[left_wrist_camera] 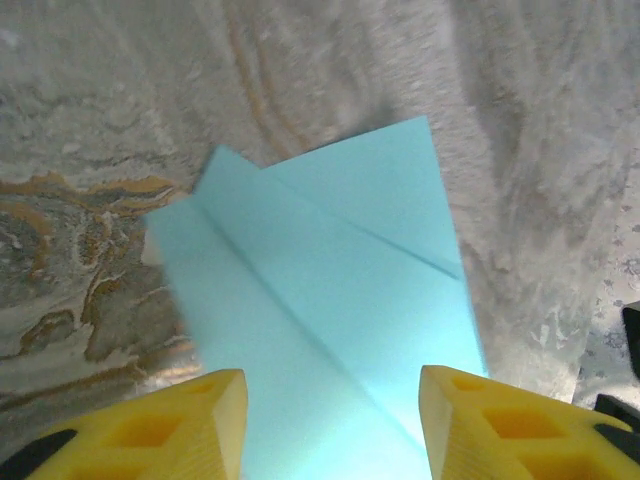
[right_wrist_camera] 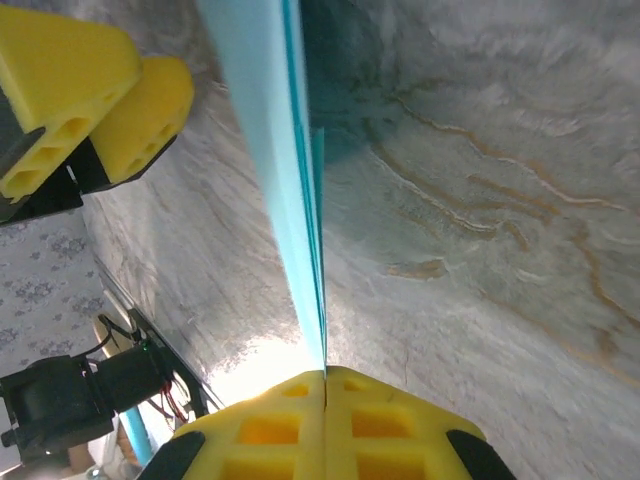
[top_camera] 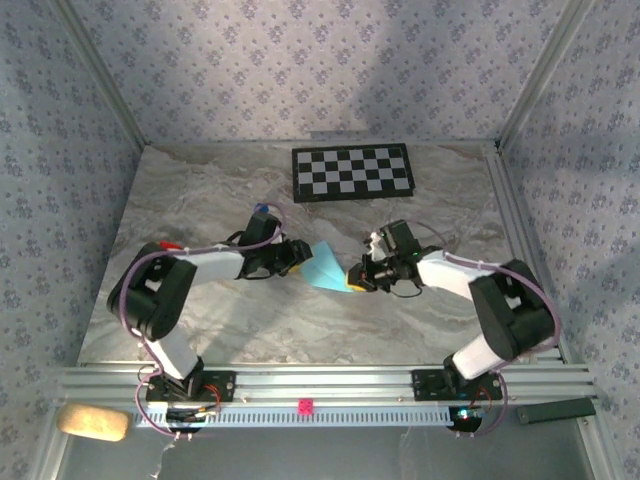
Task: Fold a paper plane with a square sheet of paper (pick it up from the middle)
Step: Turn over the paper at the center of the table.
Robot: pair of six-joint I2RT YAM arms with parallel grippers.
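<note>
The square sheet of paper (top_camera: 325,265) is light blue and folded into layered flaps with long creases, close to a paper plane in shape. It hangs between the two grippers above the marble table (top_camera: 200,190). My right gripper (right_wrist_camera: 325,375) is shut on one end of the paper (right_wrist_camera: 290,150), which runs edge-on away from the pads. My right gripper (top_camera: 357,277) sits at the paper's right tip. My left gripper (left_wrist_camera: 332,430) is open, its yellow fingers (left_wrist_camera: 190,425) spread on either side of the folded paper (left_wrist_camera: 330,290). My left gripper (top_camera: 297,255) is at the paper's left side.
A black-and-white checkerboard (top_camera: 352,172) lies at the back of the table. A tiny dark-blue cube (top_camera: 262,209) sits near the left arm. A tan sponge-like block (top_camera: 93,421) and a pink piece (top_camera: 305,405) lie at the front rail. Patterned walls close in three sides.
</note>
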